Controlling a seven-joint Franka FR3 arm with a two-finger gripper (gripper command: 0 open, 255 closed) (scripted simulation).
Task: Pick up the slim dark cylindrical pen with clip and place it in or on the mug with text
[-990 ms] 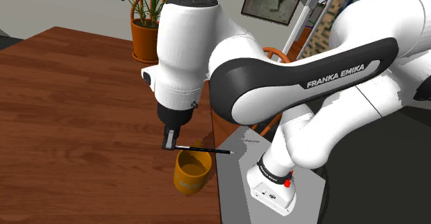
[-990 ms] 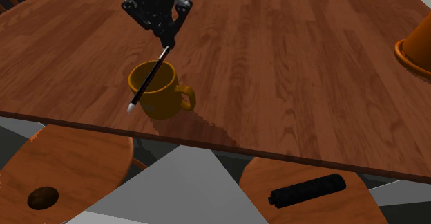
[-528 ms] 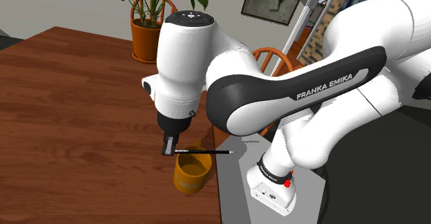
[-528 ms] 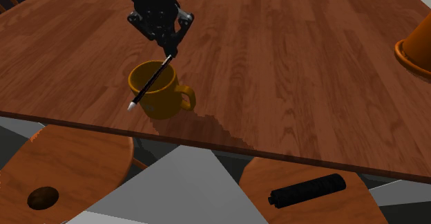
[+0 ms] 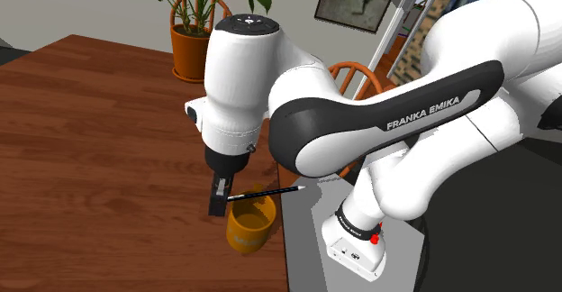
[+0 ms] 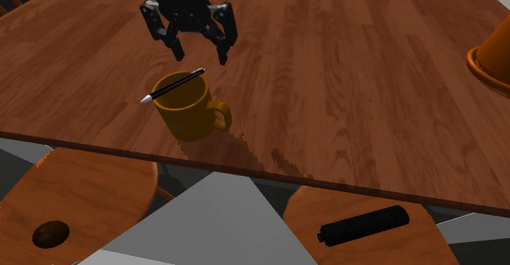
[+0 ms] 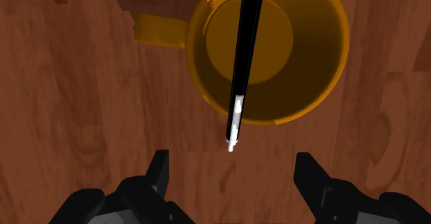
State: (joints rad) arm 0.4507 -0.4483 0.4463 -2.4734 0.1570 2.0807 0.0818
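Over the mug's [image 6: 190, 121] open mouth lies the pen [image 6: 176, 86]: slim, black, close to level. Its long axis spans the opening from rim to rim, roughly square to the mug's handle [image 6: 221, 120]. A pale tip overhangs the rim on the side away from the gripper [image 6: 200, 52]. The black end reaches just past the rim on the gripper's side. In the wrist view the pen [image 7: 245, 57] crosses the mug's hollow [image 7: 311, 98] a little off centre, and the end nearest the fingers [image 7: 157, 174] carries a white strip. In the shoulder view the pen [image 5: 266, 192] shows just above the mug [image 5: 243, 236], the end farther from the gripper slightly higher. Cannot tell whether it rests on the rim or hangs just over it.

The gripper is above the mug, beside the pen's black end. Its fingers are spread wide, clear of the pen and holding nothing.

The mug is ochre-yellow and upright, on a dark wooden table [image 6: 343, 67] near the table's edge. An orange plant pot [image 5: 191, 54] stands well apart from the mug. Below the table's edge beside the mug are two wooden chair seats, and a black cylinder [image 6: 364, 224] lies on one of them.
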